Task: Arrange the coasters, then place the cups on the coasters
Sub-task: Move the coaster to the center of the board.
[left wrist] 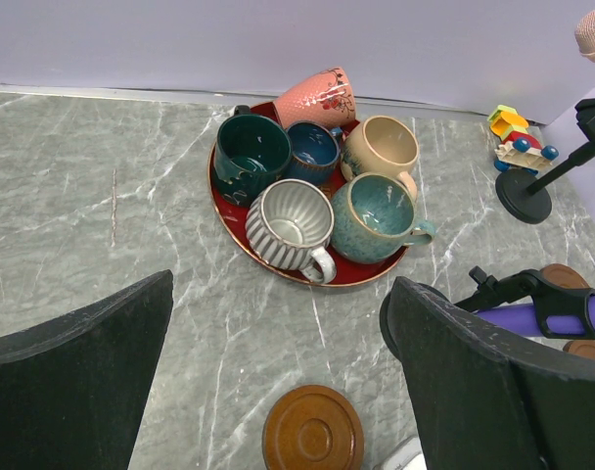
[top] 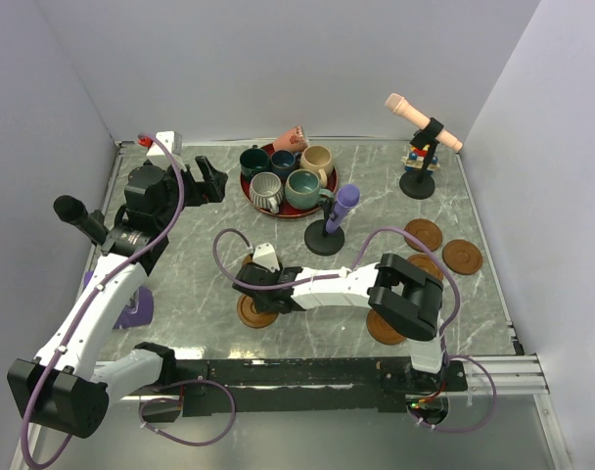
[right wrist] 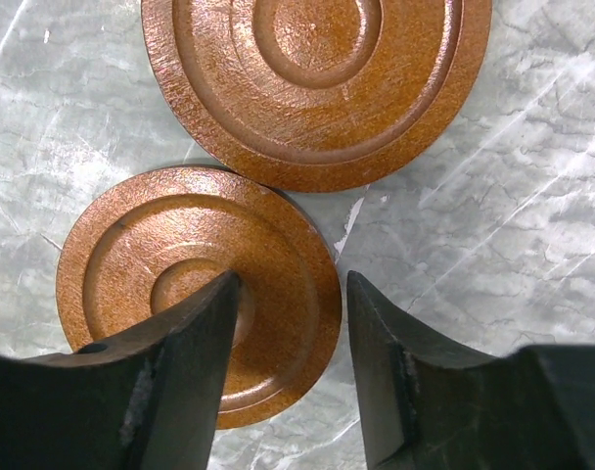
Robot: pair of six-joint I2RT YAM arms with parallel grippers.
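Note:
Six cups stand crowded on a red plate (top: 247, 186): grey ribbed (left wrist: 290, 223), teal (left wrist: 376, 215), beige (left wrist: 381, 147), dark green (left wrist: 251, 152), dark blue (left wrist: 312, 147), and a pink one (left wrist: 317, 96) tipped on its side. Two coasters (right wrist: 317, 78) (right wrist: 180, 284) lie flat, edges touching, under my right gripper (right wrist: 293, 284). It is open, one finger above the nearer disc, the other above bare table. More coasters lie at the right (top: 424, 234) (top: 462, 257) and near the front (top: 384, 330). My left gripper (left wrist: 283, 284) hangs wide open and empty beside the plate, bare table below it.
A purple microphone (top: 343, 204) on a black stand rises between the plate and the right-hand coasters. A peach microphone (top: 423, 122) and a small toy (top: 418, 157) stand at the back right. A purple object (top: 136, 308) lies at the left front. White walls enclose the table.

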